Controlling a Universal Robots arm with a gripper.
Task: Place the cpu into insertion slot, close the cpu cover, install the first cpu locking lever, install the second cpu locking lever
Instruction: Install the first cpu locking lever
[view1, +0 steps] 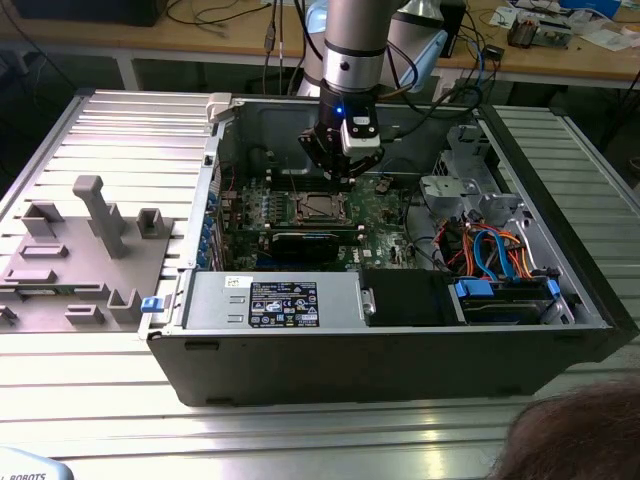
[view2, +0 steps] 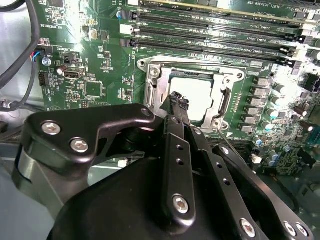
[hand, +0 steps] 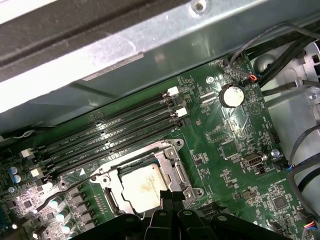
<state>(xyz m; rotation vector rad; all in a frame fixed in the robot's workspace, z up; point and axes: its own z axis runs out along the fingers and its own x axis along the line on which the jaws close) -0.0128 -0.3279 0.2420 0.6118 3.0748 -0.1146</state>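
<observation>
Closed finger against finger with nothing between them, the gripper (view2: 176, 97) hangs with its tips just over one edge of the insertion slot (view2: 150, 70), and whether they touch the metal there cannot be told. Inside the insertion slot lies the cpu (view2: 197, 97), its silver-grey top showing through the cut-out of the cpu cover (view2: 225, 100), which lies flat around it. In the first wrist view, a thin wire lever (hand: 65, 187) juts out from one corner of the insertion slot, away from the gripper. White lettering is printed on the green board (hand: 225, 140) around the insertion slot and along the memory slots (hand: 115, 135) that run just beside it. A round coin battery (hand: 230, 95) sits well apart from the insertion slot, past the ends of the memory slots. In the exterior view the insertion slot lies inside an open computer case (view1: 400, 370), and between it and the near wall a black-and-white sticker (view1: 283, 303) of small print lies on a grey metal box (view1: 210, 300).
</observation>
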